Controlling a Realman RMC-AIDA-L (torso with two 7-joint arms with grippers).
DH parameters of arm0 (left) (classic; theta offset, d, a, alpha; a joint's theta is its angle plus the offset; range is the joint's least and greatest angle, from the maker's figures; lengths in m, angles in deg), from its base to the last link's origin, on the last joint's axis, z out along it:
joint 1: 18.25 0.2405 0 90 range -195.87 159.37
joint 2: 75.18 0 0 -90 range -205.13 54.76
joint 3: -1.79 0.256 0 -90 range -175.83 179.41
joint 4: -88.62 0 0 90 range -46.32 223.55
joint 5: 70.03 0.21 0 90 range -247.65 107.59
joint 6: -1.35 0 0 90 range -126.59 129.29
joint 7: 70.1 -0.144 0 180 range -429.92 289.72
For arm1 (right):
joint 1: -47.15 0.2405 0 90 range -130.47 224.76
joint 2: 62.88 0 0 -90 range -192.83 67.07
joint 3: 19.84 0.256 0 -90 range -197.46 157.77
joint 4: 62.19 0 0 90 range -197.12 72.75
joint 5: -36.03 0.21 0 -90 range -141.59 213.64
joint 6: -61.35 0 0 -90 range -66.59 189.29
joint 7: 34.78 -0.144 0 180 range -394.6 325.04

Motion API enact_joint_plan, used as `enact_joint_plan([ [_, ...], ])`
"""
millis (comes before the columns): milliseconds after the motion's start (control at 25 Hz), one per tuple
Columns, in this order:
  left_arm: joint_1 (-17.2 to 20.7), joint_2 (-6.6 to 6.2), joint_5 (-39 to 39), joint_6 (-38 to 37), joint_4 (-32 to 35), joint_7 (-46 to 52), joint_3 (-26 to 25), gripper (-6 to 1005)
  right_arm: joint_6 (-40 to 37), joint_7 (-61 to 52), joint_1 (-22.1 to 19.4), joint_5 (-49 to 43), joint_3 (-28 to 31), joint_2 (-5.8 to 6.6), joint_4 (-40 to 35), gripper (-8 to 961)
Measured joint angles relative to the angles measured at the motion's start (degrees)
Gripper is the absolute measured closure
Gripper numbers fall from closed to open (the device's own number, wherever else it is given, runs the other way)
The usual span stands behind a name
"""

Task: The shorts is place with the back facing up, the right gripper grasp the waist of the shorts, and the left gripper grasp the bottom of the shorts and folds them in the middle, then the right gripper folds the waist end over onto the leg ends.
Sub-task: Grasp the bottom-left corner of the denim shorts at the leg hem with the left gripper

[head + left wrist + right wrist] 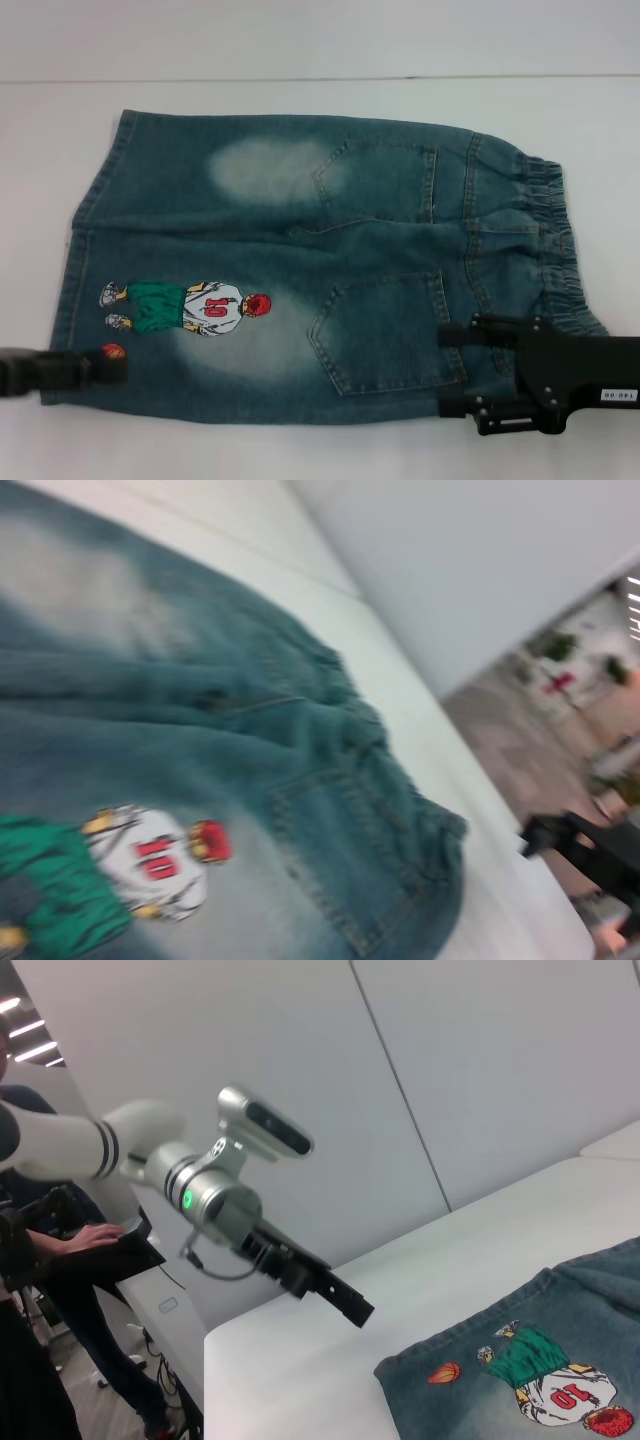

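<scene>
The denim shorts point(300, 230) lie flat on the white table, back pockets up. The elastic waist point(545, 240) is at the right and the leg ends point(85, 250) at the left. A cartoon basketball-player patch point(195, 307) sits on the near leg. My right gripper point(450, 370) is open over the near waist corner, one finger on either side of the lower back pocket's edge. My left gripper point(115, 370) is at the near leg-end corner, by the small basketball patch. The right wrist view shows it as a black bar point(350, 1305) hovering just off the shorts point(520, 1380).
The white table point(300, 50) runs past the shorts on the far side, with a narrow strip at the near edge. A grey wall panel point(450, 1080) stands behind the table's left end. A standing person point(40, 1260) is beyond that end.
</scene>
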Motion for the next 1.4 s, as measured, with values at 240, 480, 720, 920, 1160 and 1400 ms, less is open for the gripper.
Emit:
enact_joint_plan([
  [240, -2.3, -2.57, 7.0, 1.1, 5.8, 17.1, -0.2, 125, 0.1, 1.7, -0.4, 0.0, 0.1, -0.12, 0.1, 98],
  [480, -4.5, -2.86, 14.3, 6.5, 5.8, 25.0, 1.0, 128, 2.0, 2.5, -0.1, -0.1, 0.0, -0.22, 0.9, 103],
  [720, -6.1, -2.82, 18.1, 11.1, 5.0, 27.8, 3.7, 132, 2.6, 3.0, 0.2, -0.1, -0.1, -0.08, 1.5, 107],
  [920, -6.6, -2.71, 19.0, 12.8, 4.8, 29.3, 5.9, 135, 2.7, 3.0, 0.2, -0.1, -0.1, -0.07, 1.5, 111],
  [1160, -7.2, -2.46, 19.8, 13.5, 3.5, 29.4, 6.9, 139, 2.9, 3.0, 0.2, -0.1, 0.0, 0.02, 1.5, 115],
  [1400, -7.4, -2.45, 19.8, 13.6, 2.9, 29.4, 7.2, 142, 3.3, 3.0, 0.2, 0.0, -0.1, 0.00, 1.5, 120],
])
